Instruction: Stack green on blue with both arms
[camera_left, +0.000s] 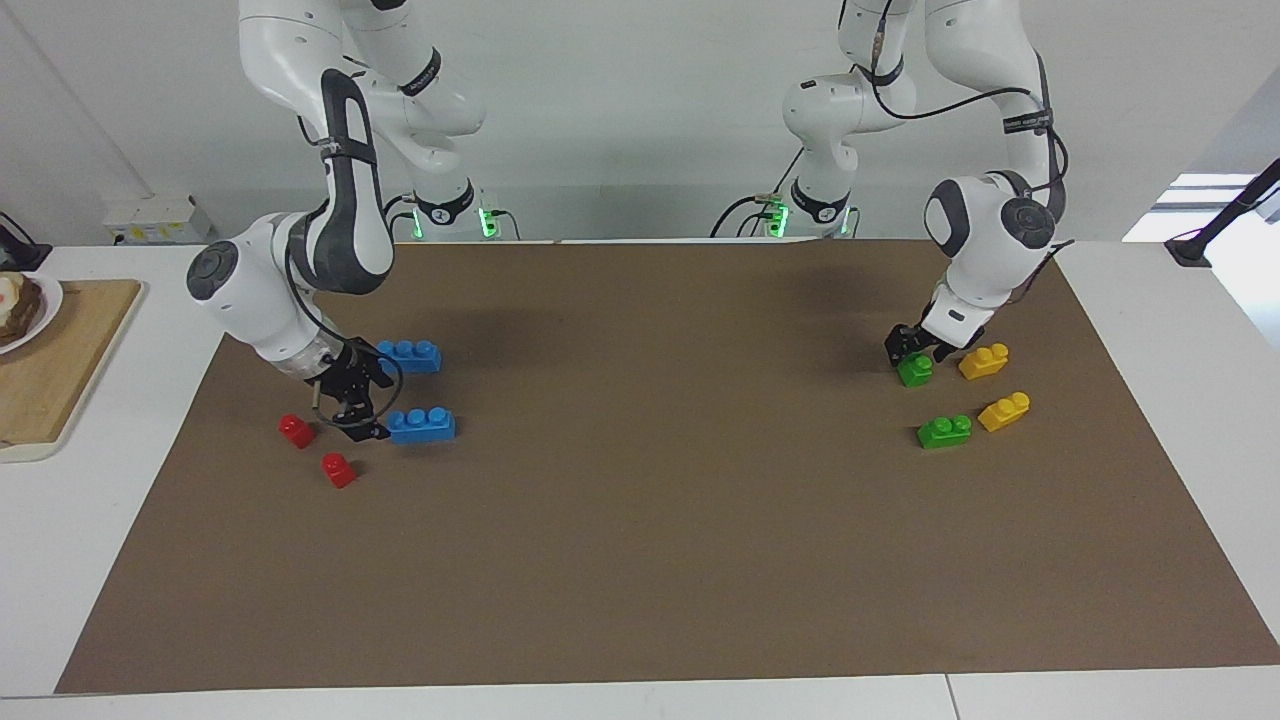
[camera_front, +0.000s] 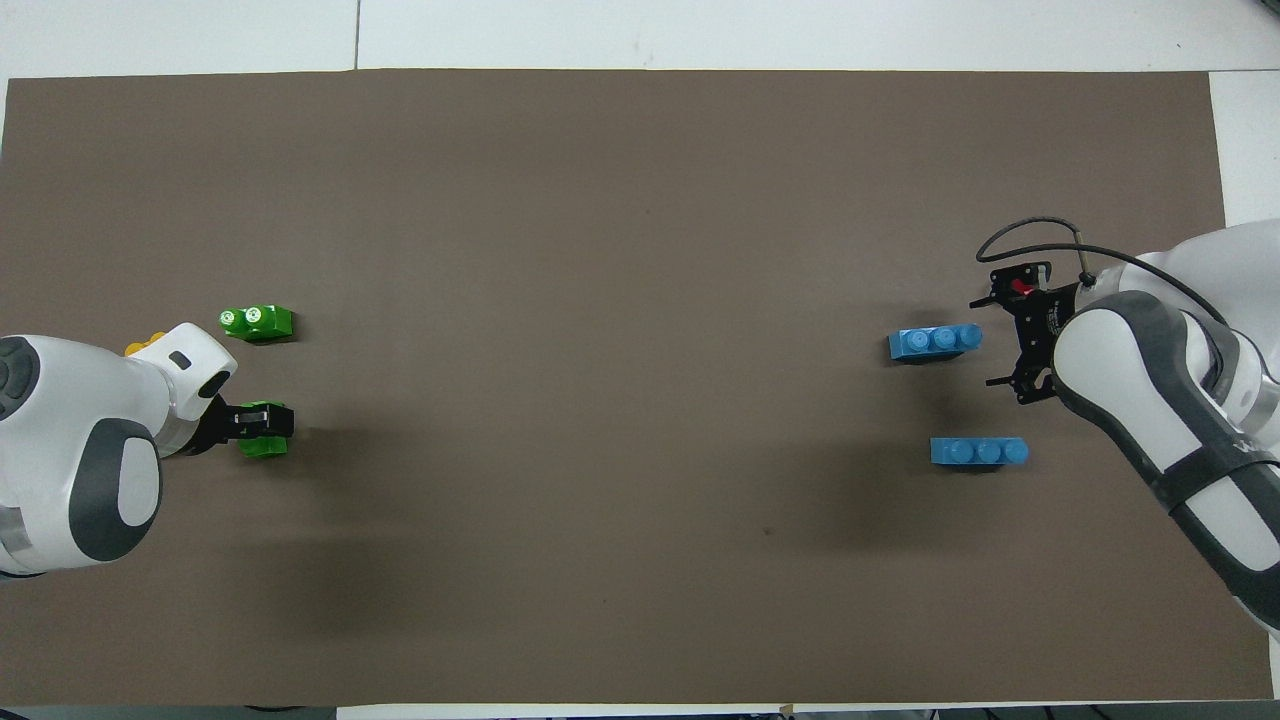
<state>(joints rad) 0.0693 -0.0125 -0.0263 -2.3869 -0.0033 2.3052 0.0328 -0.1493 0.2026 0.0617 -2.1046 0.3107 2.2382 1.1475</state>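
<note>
Two green bricks lie toward the left arm's end of the table. My left gripper (camera_left: 916, 350) is down on the green brick (camera_left: 915, 372) nearer the robots, which rests on the brown mat; it also shows in the overhead view (camera_front: 266, 445) under the left gripper (camera_front: 255, 418). The other green brick (camera_left: 944, 431) lies free. Two blue bricks lie toward the right arm's end. My right gripper (camera_left: 356, 412) is open and low, just off the end of the blue brick (camera_left: 422, 425) farther from the robots, shown overhead (camera_front: 934, 342) beside the right gripper (camera_front: 1000, 342). The nearer blue brick (camera_left: 411, 355) lies free.
Two yellow bricks (camera_left: 984, 361) (camera_left: 1004, 411) lie beside the green ones. Two small red bricks (camera_left: 296, 430) (camera_left: 339, 469) lie beside the right gripper. A wooden board (camera_left: 60, 370) with a plate stands off the mat at the right arm's end.
</note>
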